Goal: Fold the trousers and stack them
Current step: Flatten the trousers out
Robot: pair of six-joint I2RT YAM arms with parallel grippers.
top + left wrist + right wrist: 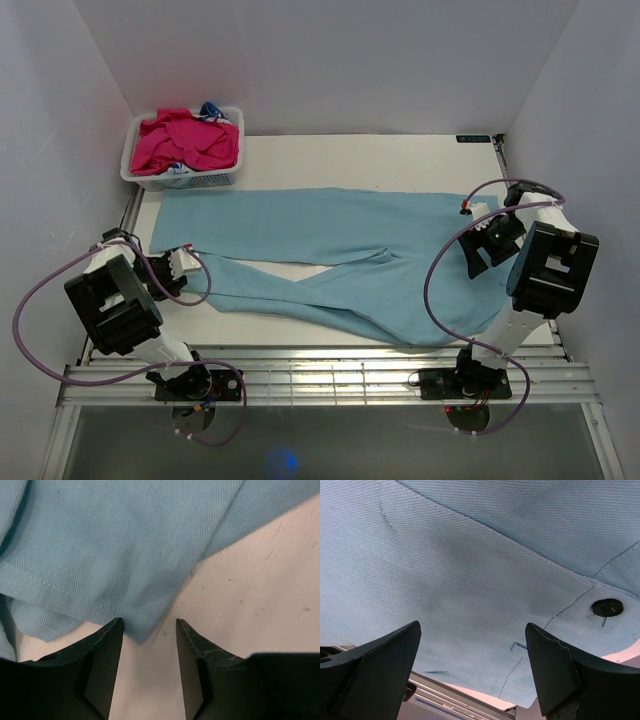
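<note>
The light blue trousers (330, 235) lie spread flat across the table, waist to the right and both legs running left. My left gripper (188, 262) is at the near leg's hem. In the left wrist view the left gripper (149, 625) is open, and a corner of the trousers' hem (142, 630) pokes between its fingertips without being clamped. My right gripper (480, 245) hovers over the waist end. The right wrist view shows the right gripper (472, 630) wide open above the trousers (470, 555), with a dark button (607, 607) off to its right.
A white basket (135, 170) of magenta garments stands at the back left corner. The white table (350, 160) is walled on the left, right and back. A metal rail (300, 368) runs along its near edge, which the waist end overhangs slightly.
</note>
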